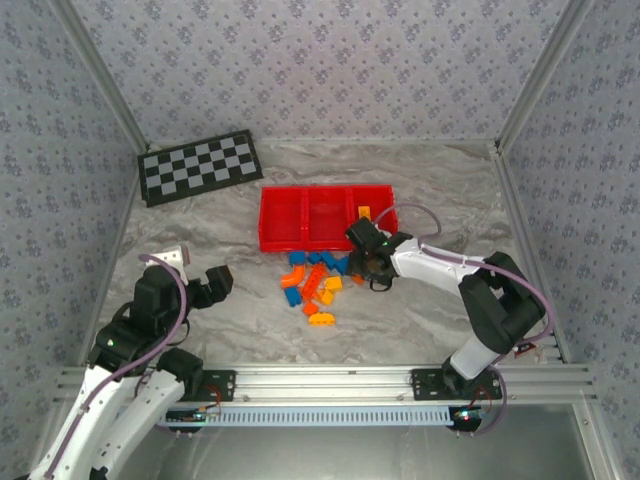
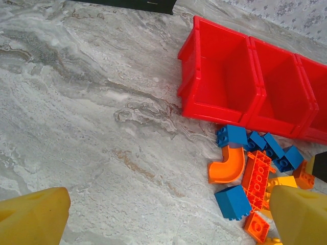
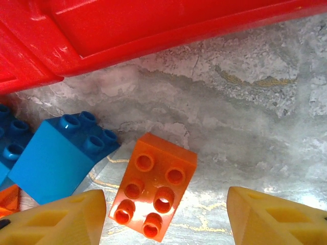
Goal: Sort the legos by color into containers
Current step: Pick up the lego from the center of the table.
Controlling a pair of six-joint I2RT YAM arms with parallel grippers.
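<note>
The legos lie in a loose pile of blue, red-orange and yellow-orange bricks on the table, just in front of the red tray. One yellow brick sits in the tray's right compartment. My right gripper is low over the pile's right end. It stands open with a red-orange six-stud brick lying flat between its fingers, untouched, and a blue brick just to the left. My left gripper hovers open left of the pile, over bare table, near a curved orange piece and a blue cube.
A black-and-grey checkerboard lies at the back left. The tray's near wall runs close behind the right gripper. Patterned walls enclose the table on three sides. Open marbled surface spreads to the left and right of the pile.
</note>
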